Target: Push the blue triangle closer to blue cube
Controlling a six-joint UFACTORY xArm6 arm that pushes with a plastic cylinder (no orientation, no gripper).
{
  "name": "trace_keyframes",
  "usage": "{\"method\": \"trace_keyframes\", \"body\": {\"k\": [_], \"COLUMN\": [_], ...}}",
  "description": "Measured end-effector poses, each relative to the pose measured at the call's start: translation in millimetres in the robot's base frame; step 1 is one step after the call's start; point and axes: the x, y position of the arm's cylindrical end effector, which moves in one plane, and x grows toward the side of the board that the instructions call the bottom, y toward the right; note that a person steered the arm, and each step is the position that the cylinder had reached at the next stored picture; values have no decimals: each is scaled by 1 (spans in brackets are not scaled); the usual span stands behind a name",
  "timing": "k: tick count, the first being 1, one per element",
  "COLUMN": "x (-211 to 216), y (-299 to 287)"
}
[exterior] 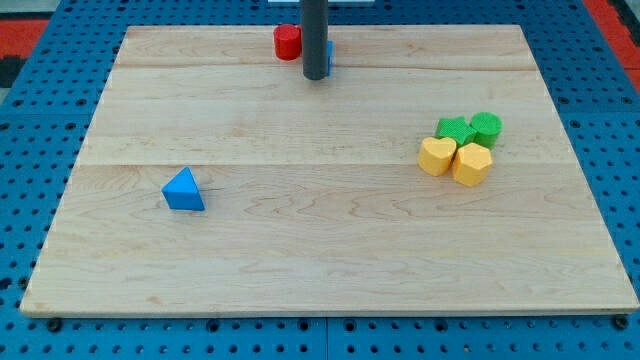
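Note:
The blue triangle (183,190) lies on the wooden board (320,250) at the view's left, below the middle. The blue cube (329,52) stands near the view's top centre, almost wholly hidden behind my rod; only a thin blue edge shows on the rod's right. My tip (316,76) rests on the board just in front of the blue cube, far up and to the right of the blue triangle.
A red cylinder (288,42) stands just left of the rod near the top edge. At the view's right sit a green star (456,130), a green cylinder (487,128), a yellow heart (437,156) and a yellow hexagon (472,164), clustered together. Blue pegboard surrounds the board.

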Motion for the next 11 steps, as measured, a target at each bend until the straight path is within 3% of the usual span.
{"method": "trace_keyframes", "body": {"k": [1, 2, 3, 5, 6, 8, 10, 11], "x": [28, 130, 218, 240, 214, 162, 63, 39], "y": [6, 13, -37, -146, -164, -108, -96, -91]}}
